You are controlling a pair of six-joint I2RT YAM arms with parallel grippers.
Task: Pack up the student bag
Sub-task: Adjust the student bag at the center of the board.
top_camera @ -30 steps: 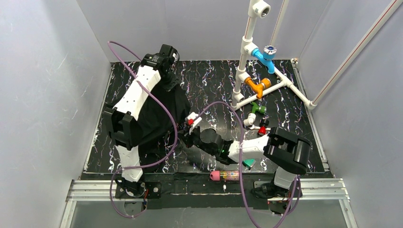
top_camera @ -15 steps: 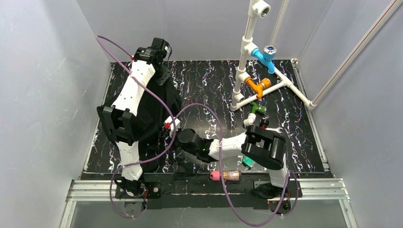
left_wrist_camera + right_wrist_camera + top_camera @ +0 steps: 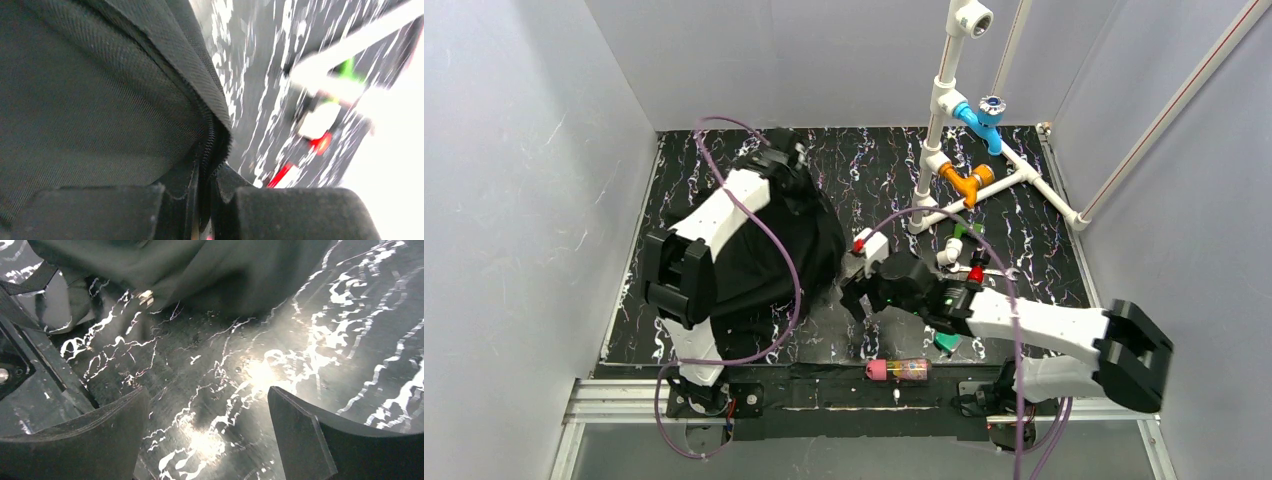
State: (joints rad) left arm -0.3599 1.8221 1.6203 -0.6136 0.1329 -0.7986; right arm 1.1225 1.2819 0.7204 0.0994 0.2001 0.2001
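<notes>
The student bag [image 3: 774, 240], large, soft and black, lies on the left half of the table under my left arm. My left gripper [image 3: 782, 165] is at the bag's far edge. In the left wrist view my left gripper [image 3: 205, 197] is shut on the fabric beside the zipper [image 3: 207, 140] of the student bag [image 3: 90, 95]. My right gripper [image 3: 857, 297] hovers just right of the bag over the bare table. In the right wrist view my right gripper [image 3: 205, 407] is open with nothing between its fingers [image 3: 105, 435]. The student bag [image 3: 225, 270] fills the top of that view.
A pink-capped bottle lies at the table's near edge, with a green piece [image 3: 946, 343] just behind it. White pipes [image 3: 939, 110] with blue, orange and green fittings stand at the back right. The table [image 3: 874, 170] is black marble-patterned, and grey walls enclose it.
My right gripper has opened and pulled back to the right, away from the bag. My left gripper has come down and nearer with the bag's edge still in it.
</notes>
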